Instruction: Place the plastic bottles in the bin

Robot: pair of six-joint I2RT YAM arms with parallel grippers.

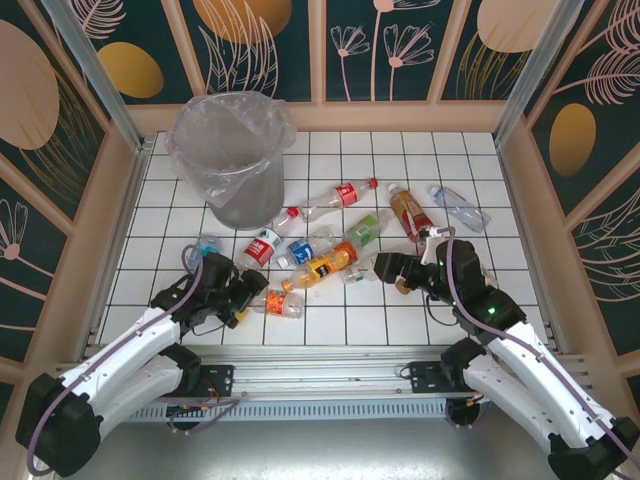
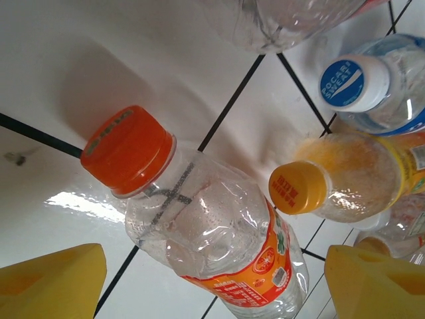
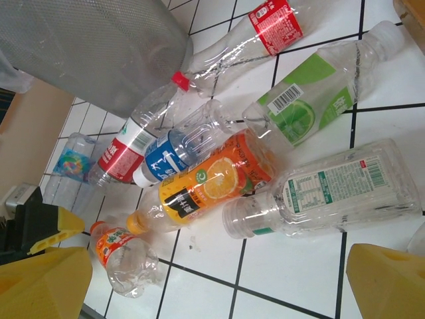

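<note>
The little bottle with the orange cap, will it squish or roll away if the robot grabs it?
The orange-capped bottle looks empty and dented, so it is probably light and may crumple when squeezed. It lies on its side on the smooth tiled table, so a nudge could well roll it.

White tiled tabletop (image 1: 330,325) enclosed by dark floral wall panels (image 1: 380,40).
</note>
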